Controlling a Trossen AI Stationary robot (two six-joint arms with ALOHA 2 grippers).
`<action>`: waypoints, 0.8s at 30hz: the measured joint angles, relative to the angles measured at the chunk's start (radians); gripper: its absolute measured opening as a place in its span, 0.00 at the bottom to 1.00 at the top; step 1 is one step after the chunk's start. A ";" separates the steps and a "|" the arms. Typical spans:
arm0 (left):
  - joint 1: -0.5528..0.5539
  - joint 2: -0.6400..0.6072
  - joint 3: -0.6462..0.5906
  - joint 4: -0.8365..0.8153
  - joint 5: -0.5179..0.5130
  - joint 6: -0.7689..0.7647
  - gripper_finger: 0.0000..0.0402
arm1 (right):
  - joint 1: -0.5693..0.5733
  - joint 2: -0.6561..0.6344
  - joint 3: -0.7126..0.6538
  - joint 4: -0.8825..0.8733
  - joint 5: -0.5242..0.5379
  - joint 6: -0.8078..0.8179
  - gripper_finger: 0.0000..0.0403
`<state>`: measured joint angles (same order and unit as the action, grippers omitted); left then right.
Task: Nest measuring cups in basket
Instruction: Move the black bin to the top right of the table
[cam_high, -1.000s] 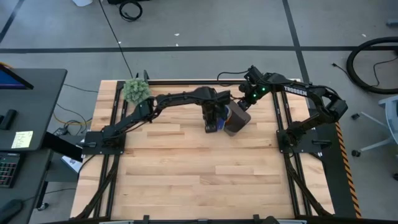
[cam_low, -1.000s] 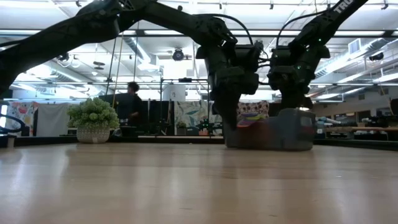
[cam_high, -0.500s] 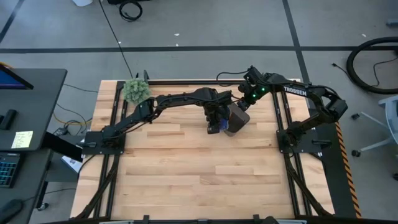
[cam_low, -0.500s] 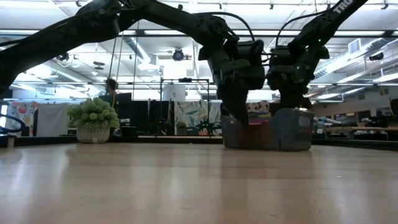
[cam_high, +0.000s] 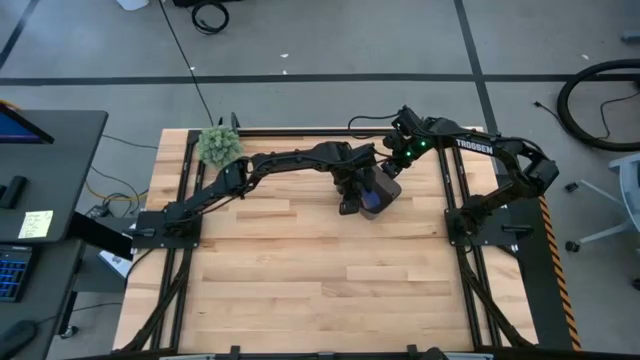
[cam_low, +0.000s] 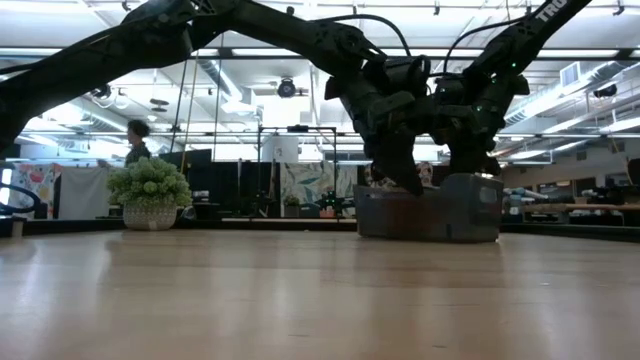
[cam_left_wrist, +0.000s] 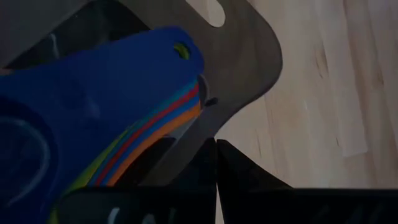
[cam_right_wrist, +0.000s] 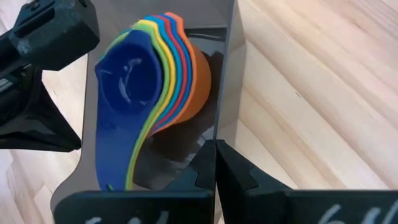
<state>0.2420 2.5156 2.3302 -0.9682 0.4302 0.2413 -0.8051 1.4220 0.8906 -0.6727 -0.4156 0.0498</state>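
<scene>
The measuring cups (cam_right_wrist: 146, 87) sit stacked in the basket (cam_right_wrist: 227, 93) on the worktop (cam_high: 330, 270), both grippers' jaws shut close to it, so lift away slowly without bumping it.

**Glossy plastic on pale wood**

The measuring cups (cam_right_wrist: 146, 81) look like smooth, shiny plastic, the top blue bowl catching highlights. The basket (cam_right_wrist: 224, 68) is dark grey with a smooth, faintly reflective wall. The table (cam_high: 300, 270) is pale planked wood with visible grain and a satin finish. The plant ball (cam_high: 220, 146) looks fuzzy.
</scene>
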 joint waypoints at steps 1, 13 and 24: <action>0.000 0.000 0.000 0.001 -0.002 0.000 0.00 | 0.000 0.000 0.000 0.000 0.000 0.000 0.02; 0.021 -0.063 0.000 -0.140 -0.082 -0.021 0.00 | 0.000 0.000 0.000 0.000 0.006 -0.008 0.02; 0.060 -0.112 0.001 -0.337 -0.182 -0.072 0.01 | -0.002 0.004 0.027 -0.013 0.014 -0.076 0.03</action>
<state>0.3025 2.4039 2.3310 -1.3050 0.2481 0.1689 -0.8070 1.4261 0.9179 -0.6857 -0.4020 -0.0259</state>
